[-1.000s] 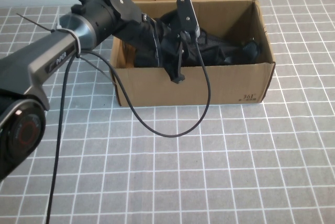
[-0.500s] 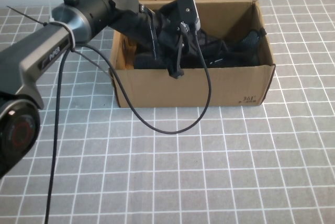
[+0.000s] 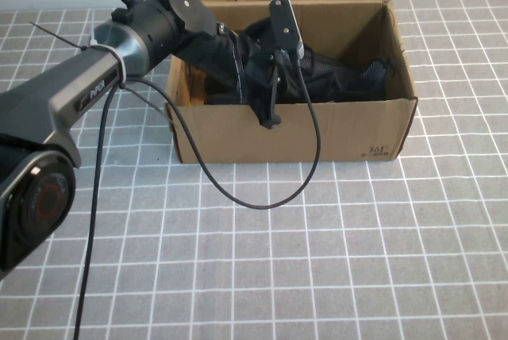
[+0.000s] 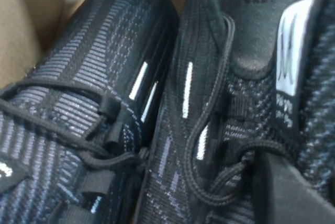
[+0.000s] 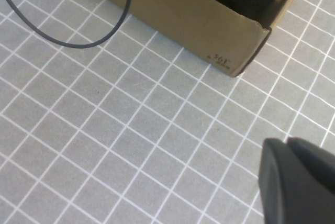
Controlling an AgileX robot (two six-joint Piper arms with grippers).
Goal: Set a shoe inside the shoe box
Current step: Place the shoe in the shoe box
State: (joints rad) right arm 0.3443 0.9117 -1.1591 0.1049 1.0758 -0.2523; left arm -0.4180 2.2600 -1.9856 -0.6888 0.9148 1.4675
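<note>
A brown cardboard shoe box (image 3: 317, 129) stands open at the far middle of the grey tiled table. Two black knit shoes lie side by side inside it (image 3: 349, 78). My left arm (image 3: 159, 22) reaches into the box from the left. In the left wrist view my left gripper (image 4: 285, 174) sits on the laces and tongue of one shoe (image 4: 209, 103), shut on it, with one finger (image 4: 298, 192) showing. The other shoe (image 4: 94, 88) lies beside it. My right gripper (image 5: 285, 148) is shut and empty above the table in front of the box (image 5: 172, 9).
A black cable (image 3: 262, 197) hangs from the left wrist over the box's front wall and loops onto the table; it also shows in the right wrist view (image 5: 68, 35). The box flaps stand up at the back. The table is grey tiles with white lines.
The left arm rose and shifted left half a second ago, and the shoe's heel end rose with it. Now arm and shoe are back down in the box.
</note>
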